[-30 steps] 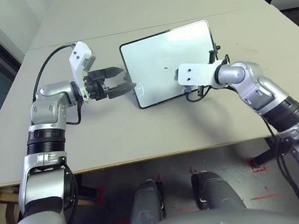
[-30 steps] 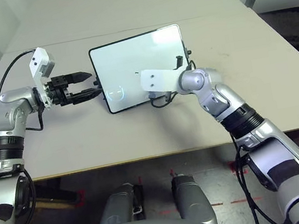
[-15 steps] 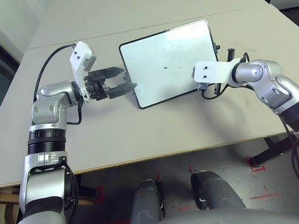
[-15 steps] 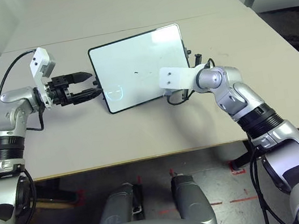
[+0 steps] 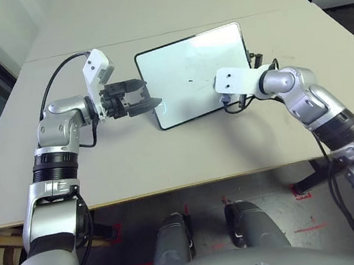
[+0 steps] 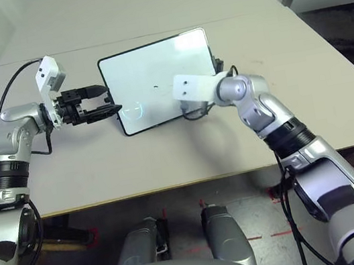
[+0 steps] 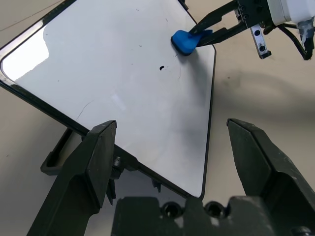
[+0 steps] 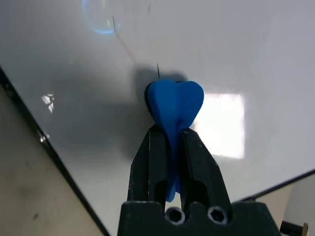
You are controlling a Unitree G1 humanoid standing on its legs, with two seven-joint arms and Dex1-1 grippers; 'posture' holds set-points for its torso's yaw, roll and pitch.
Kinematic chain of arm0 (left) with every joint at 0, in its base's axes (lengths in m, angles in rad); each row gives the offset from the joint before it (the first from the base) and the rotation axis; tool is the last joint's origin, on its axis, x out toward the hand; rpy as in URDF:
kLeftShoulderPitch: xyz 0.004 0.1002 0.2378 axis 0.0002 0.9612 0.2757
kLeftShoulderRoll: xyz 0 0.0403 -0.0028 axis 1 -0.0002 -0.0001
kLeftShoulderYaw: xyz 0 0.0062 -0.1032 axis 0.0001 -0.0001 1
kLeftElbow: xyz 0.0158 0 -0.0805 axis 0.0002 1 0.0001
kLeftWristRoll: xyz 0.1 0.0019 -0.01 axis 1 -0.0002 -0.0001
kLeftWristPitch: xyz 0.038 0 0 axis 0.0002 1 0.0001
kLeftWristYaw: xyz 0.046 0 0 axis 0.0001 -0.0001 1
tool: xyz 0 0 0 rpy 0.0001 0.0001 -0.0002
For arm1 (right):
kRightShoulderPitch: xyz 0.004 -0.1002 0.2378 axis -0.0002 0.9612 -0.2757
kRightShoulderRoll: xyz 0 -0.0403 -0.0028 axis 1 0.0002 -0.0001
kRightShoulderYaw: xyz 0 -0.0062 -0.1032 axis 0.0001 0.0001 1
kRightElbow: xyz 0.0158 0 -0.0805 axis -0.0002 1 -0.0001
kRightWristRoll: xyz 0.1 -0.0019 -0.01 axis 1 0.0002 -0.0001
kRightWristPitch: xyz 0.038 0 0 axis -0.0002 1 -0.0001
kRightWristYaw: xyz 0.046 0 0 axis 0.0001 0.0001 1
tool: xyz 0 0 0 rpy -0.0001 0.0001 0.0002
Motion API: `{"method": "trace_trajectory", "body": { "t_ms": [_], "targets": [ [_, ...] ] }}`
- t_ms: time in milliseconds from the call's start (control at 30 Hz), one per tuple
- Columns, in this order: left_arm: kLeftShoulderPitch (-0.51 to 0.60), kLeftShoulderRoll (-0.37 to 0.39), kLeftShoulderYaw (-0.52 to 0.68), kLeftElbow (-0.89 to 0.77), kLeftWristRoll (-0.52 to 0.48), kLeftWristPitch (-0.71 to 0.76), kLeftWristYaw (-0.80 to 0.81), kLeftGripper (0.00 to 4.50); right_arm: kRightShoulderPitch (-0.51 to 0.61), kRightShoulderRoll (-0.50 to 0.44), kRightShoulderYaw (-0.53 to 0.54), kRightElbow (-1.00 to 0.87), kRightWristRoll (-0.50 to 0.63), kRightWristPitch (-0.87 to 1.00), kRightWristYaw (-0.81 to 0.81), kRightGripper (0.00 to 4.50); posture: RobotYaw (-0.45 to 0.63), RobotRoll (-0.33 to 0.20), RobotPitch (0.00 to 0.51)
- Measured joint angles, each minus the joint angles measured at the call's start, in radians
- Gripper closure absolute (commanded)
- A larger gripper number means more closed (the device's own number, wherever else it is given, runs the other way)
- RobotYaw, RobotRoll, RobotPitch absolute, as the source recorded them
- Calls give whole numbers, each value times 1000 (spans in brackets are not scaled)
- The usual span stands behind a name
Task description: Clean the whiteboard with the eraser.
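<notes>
While pinched in right tool [image 8: 173, 147], eraser [image 8: 174, 104] against whiteboard [image 7: 108, 73]

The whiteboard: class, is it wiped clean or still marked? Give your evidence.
Still marked. The whiteboard carries a small black spot mid-surface, beside the eraser.

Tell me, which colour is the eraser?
Bright blue; the eraser shows best in the right wrist view.

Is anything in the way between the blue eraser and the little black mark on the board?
Nothing visible. The right gripper pinches the eraser over the whiteboard, and only bare white surface lies between it and the small black mark.
</notes>
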Motion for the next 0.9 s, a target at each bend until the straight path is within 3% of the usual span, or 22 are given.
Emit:
{"method": "trace_trajectory", "body": {
  "t_ms": [467, 900],
  "targets": [
    [9, 1, 2, -4, -1, 1, 8, 0, -83, 145, 61, 34, -1, -5, 1, 4387, 129, 0, 101],
    [19, 3, 7, -8, -1, 9, 8, 0, -101, 145, 63, 69, -4, -41, -12, 4387, 132, 0, 104]
  ]
}}
